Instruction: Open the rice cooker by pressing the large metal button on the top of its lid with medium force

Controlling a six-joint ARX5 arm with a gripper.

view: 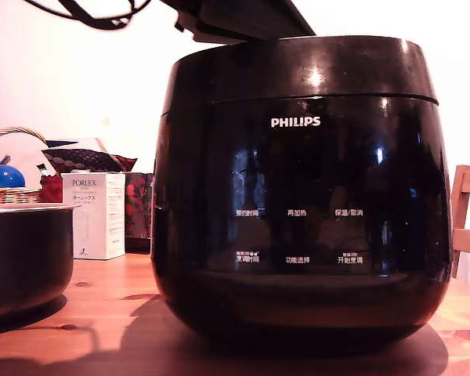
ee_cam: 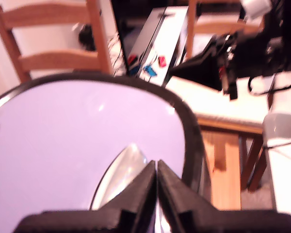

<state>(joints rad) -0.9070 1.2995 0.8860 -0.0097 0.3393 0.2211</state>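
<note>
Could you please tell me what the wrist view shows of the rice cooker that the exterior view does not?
Only the wrist view shows the lid's glossy top, the metal button, and the gripper, fingertips together, over that button. Only the exterior view shows the rice cooker's front with the PHILIPS logo, the dark pot and the white box. Both show the closed cooker and a wooden chair.

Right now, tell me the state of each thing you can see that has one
rice cooker: upright on the wooden table, closed.
lid: down, seated on the body.
metal button: gripper tips right over it; contact unclear.
gripper: shut, holding nothing.
dark pot: upright beside the cooker, apart from it.
</note>
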